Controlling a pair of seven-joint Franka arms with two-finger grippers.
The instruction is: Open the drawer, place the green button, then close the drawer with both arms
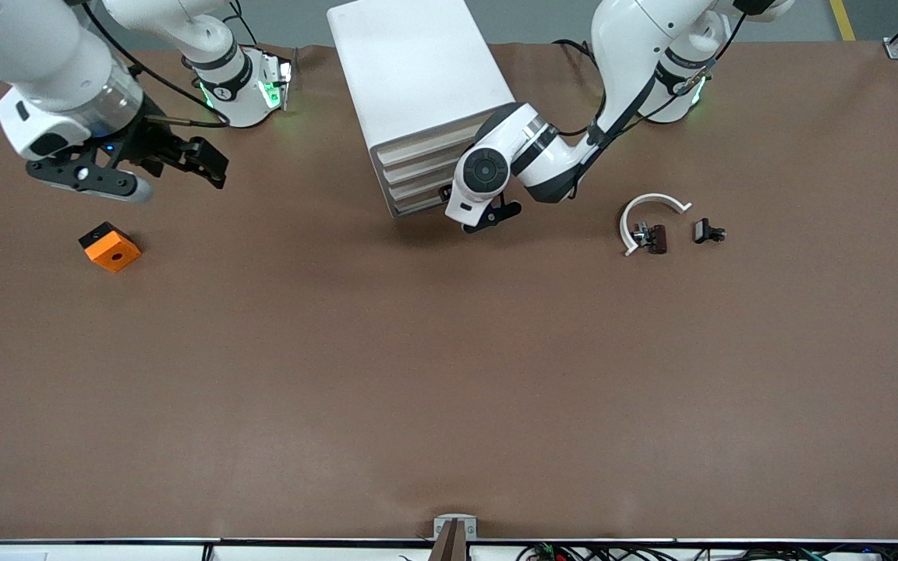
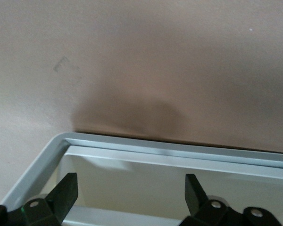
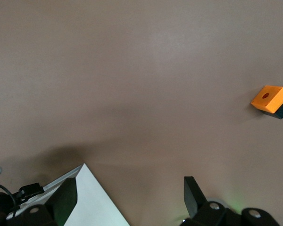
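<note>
Left end effector (image 1: 492, 216) spread at my big white boxy cabinet's (image 1: 418, 86) cream drawer fronts (image 1: 418, 175); right end effector (image 1: 184, 160) spread above brown bench (image 1: 449, 374), moving.

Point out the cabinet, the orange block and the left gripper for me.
cabinet (image 1: 418, 70), front view, its white top.
orange block (image 1: 111, 248), front view, its top face.
left gripper (image 2: 130, 190), left wrist view, midway between its open fingertips.

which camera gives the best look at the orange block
The front view: the orange block shows whole on the brown table, toward the right arm's end, with its dark hole facing up. The right wrist view also catches it, but smaller and near the picture's edge. The left wrist view does not show it.
</note>
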